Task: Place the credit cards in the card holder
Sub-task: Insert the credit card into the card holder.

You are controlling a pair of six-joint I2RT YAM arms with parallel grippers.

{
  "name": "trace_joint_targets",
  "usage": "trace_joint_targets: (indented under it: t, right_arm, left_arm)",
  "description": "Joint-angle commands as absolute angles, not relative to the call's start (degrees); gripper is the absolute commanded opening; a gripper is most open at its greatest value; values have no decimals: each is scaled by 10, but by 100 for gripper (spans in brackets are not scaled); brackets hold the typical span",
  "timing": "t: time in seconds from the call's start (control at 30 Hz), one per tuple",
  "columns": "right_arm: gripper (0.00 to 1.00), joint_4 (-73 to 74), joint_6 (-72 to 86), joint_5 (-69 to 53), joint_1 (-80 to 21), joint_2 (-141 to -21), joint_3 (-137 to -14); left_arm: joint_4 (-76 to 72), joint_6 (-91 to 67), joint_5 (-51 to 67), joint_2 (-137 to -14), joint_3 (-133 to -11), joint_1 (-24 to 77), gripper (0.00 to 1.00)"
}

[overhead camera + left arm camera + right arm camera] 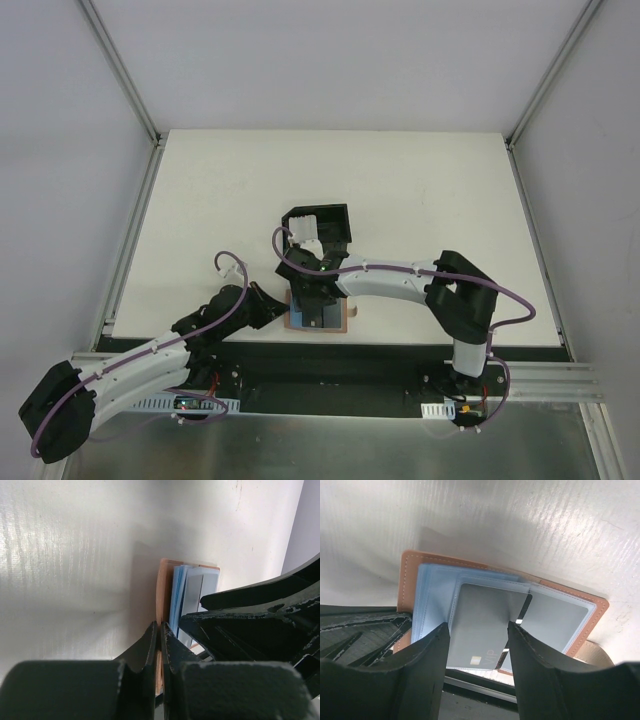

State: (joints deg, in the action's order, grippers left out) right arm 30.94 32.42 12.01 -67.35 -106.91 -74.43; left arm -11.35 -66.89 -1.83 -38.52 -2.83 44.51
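Tan leather wallet (407, 580) lies open on the white table (520, 520); the left gripper (160, 635) is closed on its stitched edge. The right gripper (477, 630) straddles a smooth grey card (480, 620); I cannot tell if it grips.

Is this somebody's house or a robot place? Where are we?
Most likely a robot test bench in a lab, not a home: a white table boxed in by plain panels and metal rails, with a left arm and right arm bolted at its near edge.

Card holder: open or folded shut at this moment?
Open. In the right wrist view the card holder lies spread flat, its pale inner sleeves and a grey card facing up.
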Motion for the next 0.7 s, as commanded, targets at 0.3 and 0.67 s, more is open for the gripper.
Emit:
trace_joint_targets:
  t: [0.3,0.67]
  right_arm:
    - [48,408,310,183,-686,-1065,-790]
    - [42,406,320,193,-690,-1007,-750]
  left_arm:
    - [-123,-663,-17,-373,-18,440,0]
    - [-106,-665,-29,-367,-16,440,0]
